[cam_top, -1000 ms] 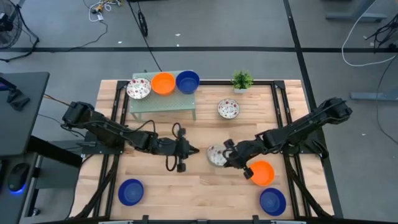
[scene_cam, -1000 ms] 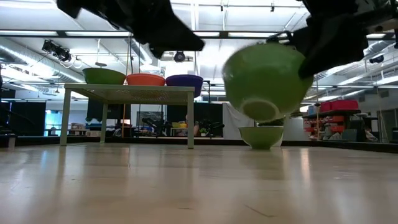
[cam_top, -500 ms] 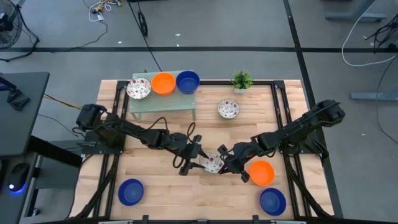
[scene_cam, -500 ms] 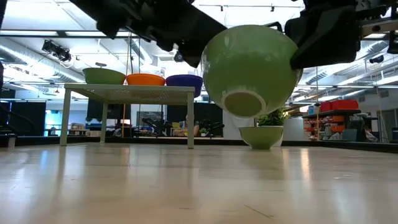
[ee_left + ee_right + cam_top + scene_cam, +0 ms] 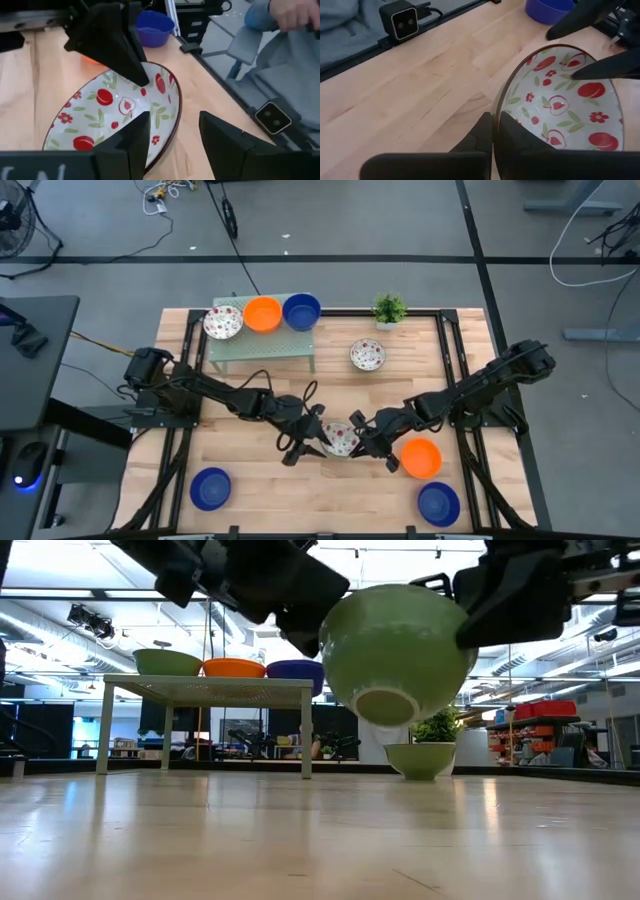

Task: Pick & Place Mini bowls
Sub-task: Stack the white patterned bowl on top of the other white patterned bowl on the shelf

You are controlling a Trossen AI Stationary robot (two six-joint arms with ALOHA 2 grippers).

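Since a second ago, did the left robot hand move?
Yes. The left gripper has slid right, away from the green stand, until its open fingers straddle the rim of the patterned bowl that the right gripper holds.

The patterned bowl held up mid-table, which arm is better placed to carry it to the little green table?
Left, probably. The left gripper, jaws open, straddles the patterned bowl rim, and its arm lies nearer the green table. The right gripper holds the opposite rim from farther away.
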